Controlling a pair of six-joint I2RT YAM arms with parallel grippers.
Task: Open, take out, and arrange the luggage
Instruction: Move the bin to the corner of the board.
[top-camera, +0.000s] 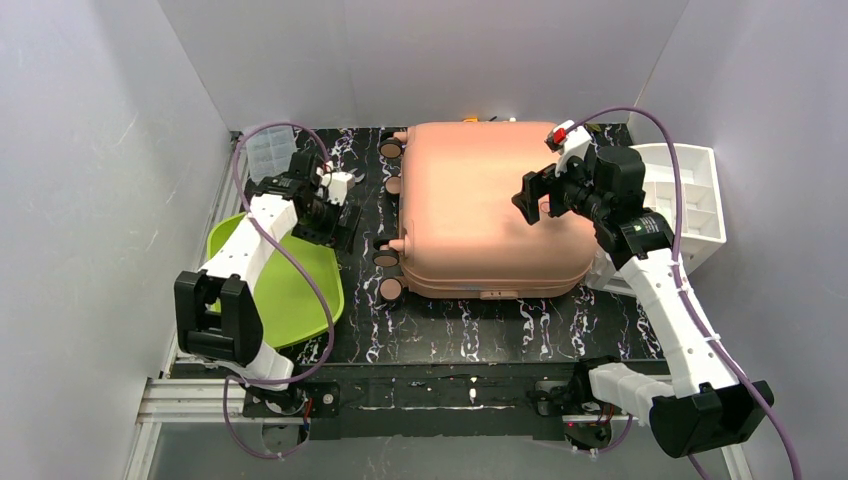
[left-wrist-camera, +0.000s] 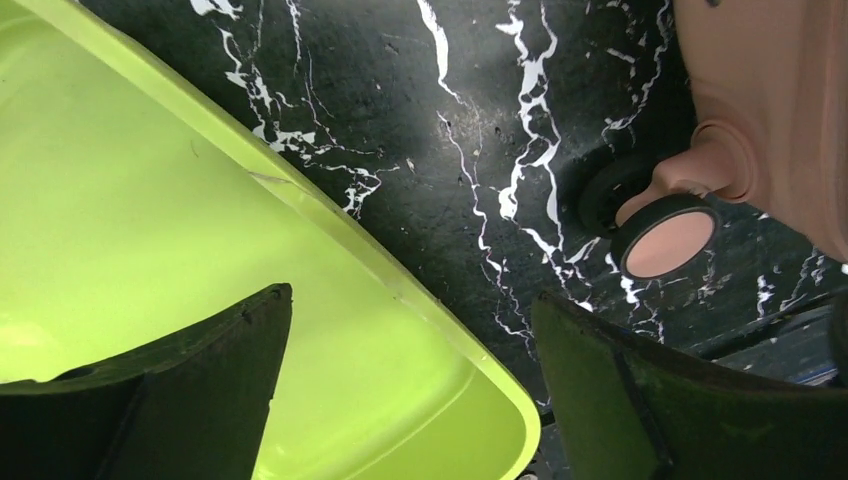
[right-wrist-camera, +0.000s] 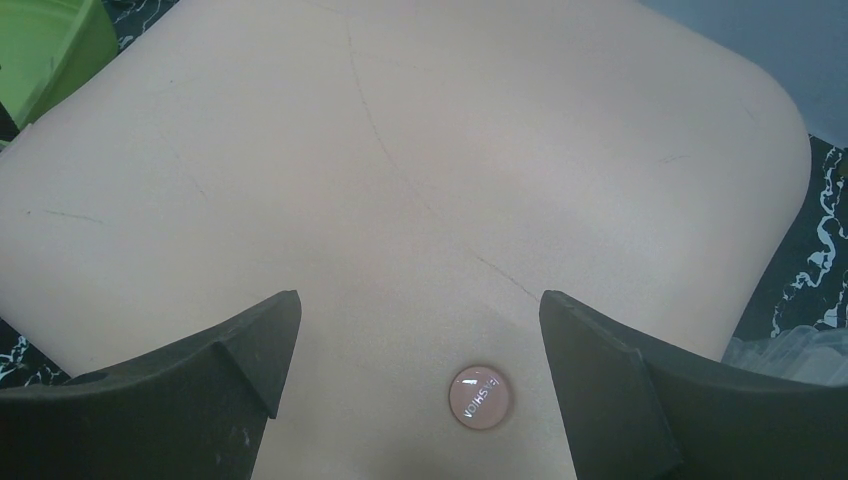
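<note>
While the right gripper (right-wrist-camera: 418, 345) hangs with jaws spread wide over the closed luggage (top-camera: 490, 210), that smooth salmon shell with rounded corners lies flat at 3 o'clock from the left gripper (left-wrist-camera: 410, 345) (jaws spread too, above the glossy lime tray (left-wrist-camera: 150, 220)) on a black, white-veined tabletop (top-camera: 480, 330) between pale walls (top-camera: 90, 150).
</note>
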